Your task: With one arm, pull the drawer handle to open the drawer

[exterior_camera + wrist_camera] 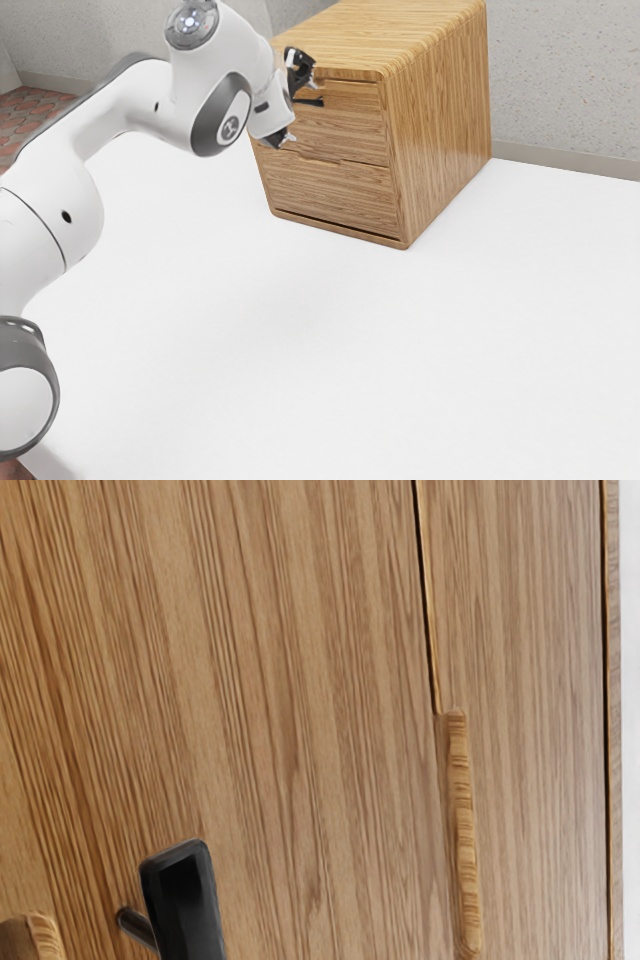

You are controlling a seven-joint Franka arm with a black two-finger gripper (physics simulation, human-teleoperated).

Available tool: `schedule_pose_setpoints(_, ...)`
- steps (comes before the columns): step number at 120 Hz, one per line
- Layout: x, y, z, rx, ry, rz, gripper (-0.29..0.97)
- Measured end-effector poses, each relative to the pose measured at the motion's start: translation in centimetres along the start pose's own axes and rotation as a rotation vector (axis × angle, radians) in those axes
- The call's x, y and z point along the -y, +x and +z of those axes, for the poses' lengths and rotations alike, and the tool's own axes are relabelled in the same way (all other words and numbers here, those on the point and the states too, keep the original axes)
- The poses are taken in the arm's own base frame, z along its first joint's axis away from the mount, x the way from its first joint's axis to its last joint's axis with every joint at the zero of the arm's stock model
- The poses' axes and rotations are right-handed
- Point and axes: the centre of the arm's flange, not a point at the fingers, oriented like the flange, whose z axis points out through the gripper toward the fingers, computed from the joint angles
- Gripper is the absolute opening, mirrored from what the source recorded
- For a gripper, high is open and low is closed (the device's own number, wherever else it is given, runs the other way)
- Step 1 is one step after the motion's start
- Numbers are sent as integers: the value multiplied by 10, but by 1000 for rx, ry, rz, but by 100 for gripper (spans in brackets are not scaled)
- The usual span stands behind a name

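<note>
My gripper at the front edge of the top drawer, wooden cabinet, whether I'm clamped I cannot tell, white table spreading wide in front.

Blk handle — on wood drawer front.

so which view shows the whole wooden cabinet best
The exterior view: the wooden cabinet stands whole on the white table, showing its top, one side and stacked drawer fronts. The wrist view gives a close patch of its wood front, with seams.
</note>
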Motion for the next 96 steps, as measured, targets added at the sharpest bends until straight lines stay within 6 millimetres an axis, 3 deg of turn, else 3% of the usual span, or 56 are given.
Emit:
schedule_pose_setpoints(26,-10,-10,8,26,-67,5,69)
schedule_pose_setpoints(44,-8,-9,6,23,-49,8,66)
schedule_pose_setpoints(54,-28,-16,12,39,-101,21,71)
schedule_pose_setpoints(64,-47,-28,-2,72,-143,32,78)
schedule_pose_setpoints(69,-57,-38,-21,88,-159,22,68)
schedule_pose_setpoints(74,-69,-44,-55,110,-170,20,49)
schedule_pose_setpoints(86,-135,-94,-144,178,-223,-74,55)
schedule_pose_setpoints(90,-157,-109,-187,202,-223,-118,57)
schedule_pose_setpoints(93,-163,-111,-219,207,-214,-147,58)
schedule_pose_setpoints(96,-157,-112,-255,191,-198,-204,60)
